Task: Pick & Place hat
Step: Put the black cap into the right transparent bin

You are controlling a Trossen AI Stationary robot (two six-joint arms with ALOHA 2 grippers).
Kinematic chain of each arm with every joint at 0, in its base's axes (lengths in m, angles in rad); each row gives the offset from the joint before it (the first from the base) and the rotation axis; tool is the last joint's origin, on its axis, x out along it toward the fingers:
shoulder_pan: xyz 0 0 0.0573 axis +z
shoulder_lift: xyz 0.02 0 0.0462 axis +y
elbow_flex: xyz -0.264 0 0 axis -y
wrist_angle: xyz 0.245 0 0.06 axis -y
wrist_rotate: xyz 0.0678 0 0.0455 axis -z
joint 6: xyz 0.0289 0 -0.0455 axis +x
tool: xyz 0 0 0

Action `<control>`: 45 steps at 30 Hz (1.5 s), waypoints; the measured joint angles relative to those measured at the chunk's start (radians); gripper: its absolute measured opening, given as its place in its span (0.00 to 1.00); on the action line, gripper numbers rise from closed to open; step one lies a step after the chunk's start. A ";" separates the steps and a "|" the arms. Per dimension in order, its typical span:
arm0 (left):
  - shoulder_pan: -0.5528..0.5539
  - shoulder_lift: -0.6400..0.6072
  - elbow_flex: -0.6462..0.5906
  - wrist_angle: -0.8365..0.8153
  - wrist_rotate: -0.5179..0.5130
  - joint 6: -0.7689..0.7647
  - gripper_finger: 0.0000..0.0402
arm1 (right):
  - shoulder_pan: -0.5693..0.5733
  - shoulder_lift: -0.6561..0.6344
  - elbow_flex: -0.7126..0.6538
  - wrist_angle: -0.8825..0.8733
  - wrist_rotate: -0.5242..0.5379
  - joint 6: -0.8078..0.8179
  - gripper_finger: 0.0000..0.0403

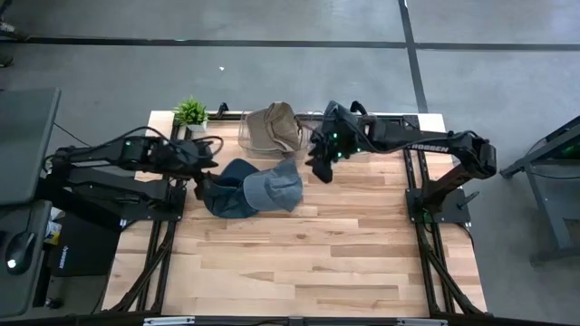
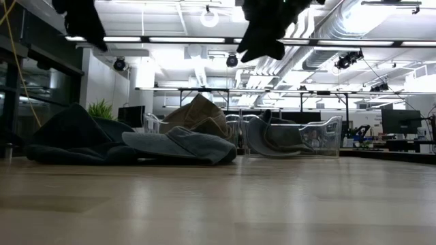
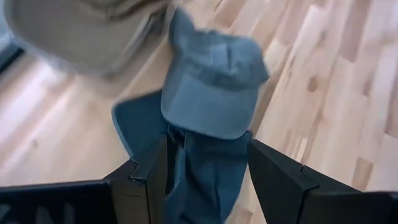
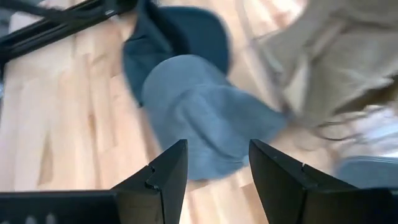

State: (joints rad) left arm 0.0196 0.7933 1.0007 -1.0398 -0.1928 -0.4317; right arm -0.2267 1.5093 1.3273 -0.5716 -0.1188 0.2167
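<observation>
Three hats lie at the table's far middle. A dark blue hat rests flat on the wood. A lighter grey-blue cap lies beside it, one edge over it. A tan hat sits behind them. My left gripper hangs open well above the dark blue hat's left side. My right gripper hangs open, high and just right of the grey-blue cap. Neither holds anything.
A clear bin stands at the far right with a grey hat in it. A small green plant stands at the far left corner. Bare wood fills the near half of the table.
</observation>
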 joint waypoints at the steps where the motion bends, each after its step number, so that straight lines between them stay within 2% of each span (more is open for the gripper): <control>1: 0.000 0.001 -0.017 -0.002 0.000 -0.027 0.45 | 0.019 0.000 0.000 0.000 0.000 -0.006 0.41; 13: 0.000 0.011 -0.262 -0.014 0.011 -0.283 0.45 | 0.192 0.022 0.000 -0.021 0.065 -0.053 0.41; 19: 0.000 0.011 -0.299 -0.102 0.019 -0.359 0.45 | 0.226 0.024 -0.001 -0.022 0.067 -0.076 0.41; 22: 0.000 0.011 -0.299 -0.143 0.029 -0.338 0.45 | 0.236 0.024 -0.001 -0.022 0.060 -0.102 0.41; 26: -0.001 0.008 -0.299 -0.155 0.065 -0.196 0.45 | 0.244 0.024 -0.001 -0.022 0.057 -0.144 0.41; 30: -0.001 0.008 -0.298 -0.125 0.008 -0.124 0.46 | 0.244 0.024 -0.001 -0.022 0.056 -0.159 0.41; 34: 0.000 0.008 -0.298 -0.105 -0.032 -0.151 0.50 | 0.244 0.024 -0.001 -0.022 0.056 -0.149 0.41; 39: -0.001 0.007 -0.308 -0.105 -0.033 -0.219 0.63 | 0.246 0.024 -0.001 -0.022 0.056 -0.131 0.41; 43: -0.001 0.007 -0.369 -0.030 -0.005 -0.260 0.70 | 0.246 0.024 -0.001 -0.022 0.056 -0.142 0.41; 45: -0.001 0.007 -0.411 0.021 -0.026 -0.280 0.72 | 0.246 0.024 -0.001 -0.022 0.056 -0.147 0.41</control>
State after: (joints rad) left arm 0.0189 0.8006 0.5901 -1.0190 -0.2189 -0.7120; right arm 0.0189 1.5330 1.3266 -0.5934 -0.0631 0.0696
